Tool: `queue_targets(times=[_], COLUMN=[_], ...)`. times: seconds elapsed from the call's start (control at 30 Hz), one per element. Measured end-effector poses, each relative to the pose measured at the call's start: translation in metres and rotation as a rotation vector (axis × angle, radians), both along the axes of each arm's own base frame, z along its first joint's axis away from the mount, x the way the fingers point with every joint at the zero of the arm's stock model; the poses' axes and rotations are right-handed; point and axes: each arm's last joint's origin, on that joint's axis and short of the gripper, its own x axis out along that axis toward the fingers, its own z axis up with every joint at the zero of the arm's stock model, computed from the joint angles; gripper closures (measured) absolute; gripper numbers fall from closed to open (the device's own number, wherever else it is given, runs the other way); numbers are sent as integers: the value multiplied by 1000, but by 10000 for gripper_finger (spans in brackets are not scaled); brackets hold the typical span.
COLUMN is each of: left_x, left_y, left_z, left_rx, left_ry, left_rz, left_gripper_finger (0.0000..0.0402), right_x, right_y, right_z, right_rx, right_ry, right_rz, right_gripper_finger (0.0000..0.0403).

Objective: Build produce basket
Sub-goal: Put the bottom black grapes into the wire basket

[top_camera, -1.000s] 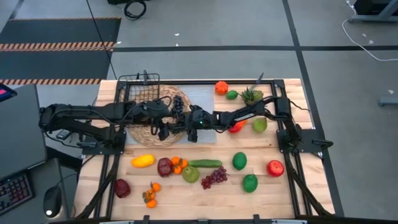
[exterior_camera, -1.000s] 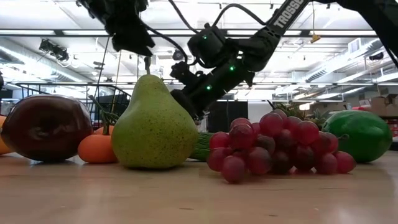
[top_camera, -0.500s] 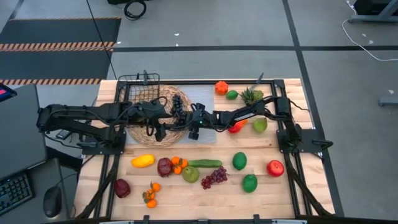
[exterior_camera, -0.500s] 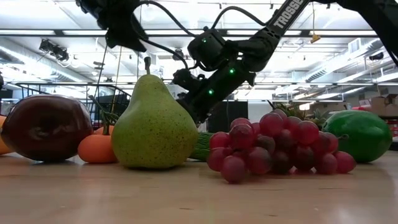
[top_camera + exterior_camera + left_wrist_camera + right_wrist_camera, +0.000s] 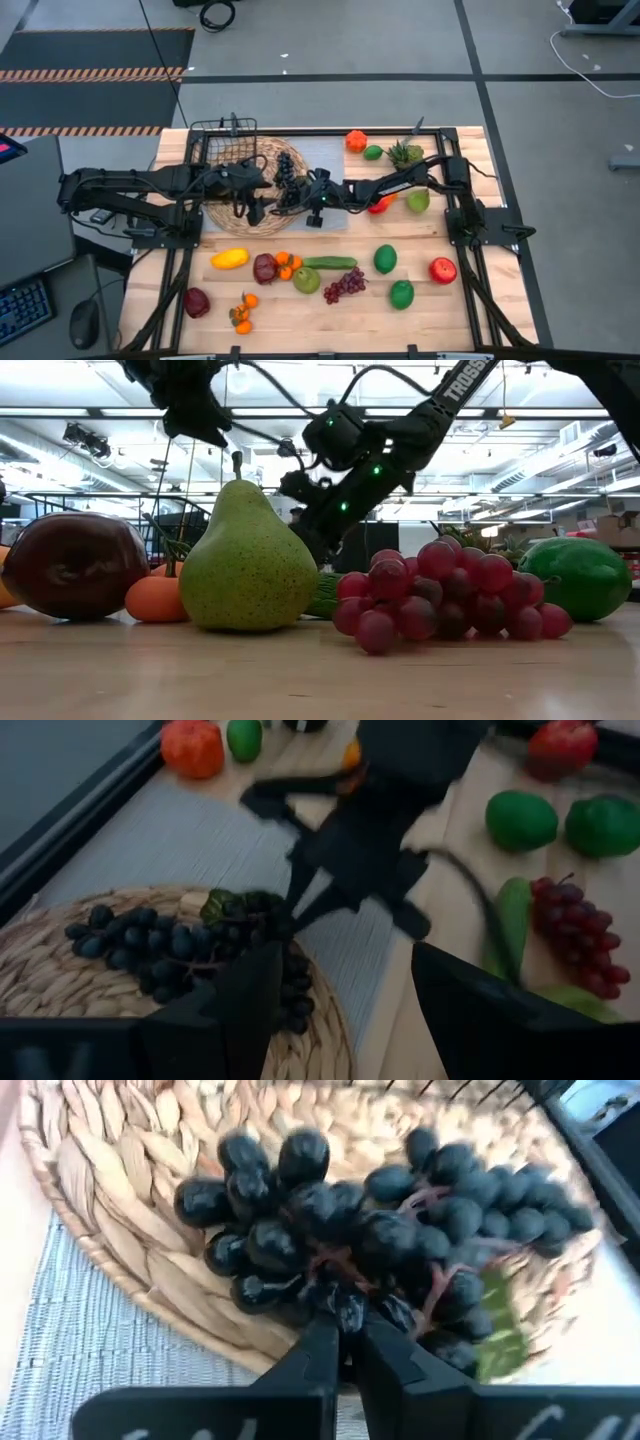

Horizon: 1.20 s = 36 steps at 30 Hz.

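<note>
Right gripper [image 5: 345,1342] pinches the grapes [image 5: 380,1230] on the mat [image 5: 140,1270]; left gripper [image 5: 335,1005] gapes empty; thin stem grip may slip.

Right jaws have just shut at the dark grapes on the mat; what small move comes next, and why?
Probably a short lift: the right gripper is shut on the dark grape bunch, which lies on the round woven straw mat, not in the black wire-mesh basket.

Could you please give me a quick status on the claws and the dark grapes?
Right claw shut on dark grapes at the straw mat edge. Left claw open, hovering above the mat. Basket beside them, path unobstructed.
</note>
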Motion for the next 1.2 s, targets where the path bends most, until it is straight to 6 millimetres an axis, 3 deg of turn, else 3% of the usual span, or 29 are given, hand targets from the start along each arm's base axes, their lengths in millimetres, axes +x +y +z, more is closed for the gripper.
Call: queue_targets(times=[0.37,0.53,0.83,1.03,1.2], left_x=[-4,-9,-32,-49,-52], left_y=[1,1,1,0,0], left_z=[-2,3,23,37,41], left_rx=[14,17,35,38,39], left_ry=[36,4,-121,-218,-256], left_rz=[51,55,79,79,79], left_gripper_finger=[170,170,170,170,170], right_x=[-16,-23,-14,5,25], right_y=[-1,-7,-28,-32,-34], right_z=[79,106,117,129,133], right_rx=[-103,-111,-55,-11,-5], right_ry=[-145,-241,-426,-551,-582], right_rz=[11,3,14,63,90], right_gripper_finger=[380,380,380,381,381])
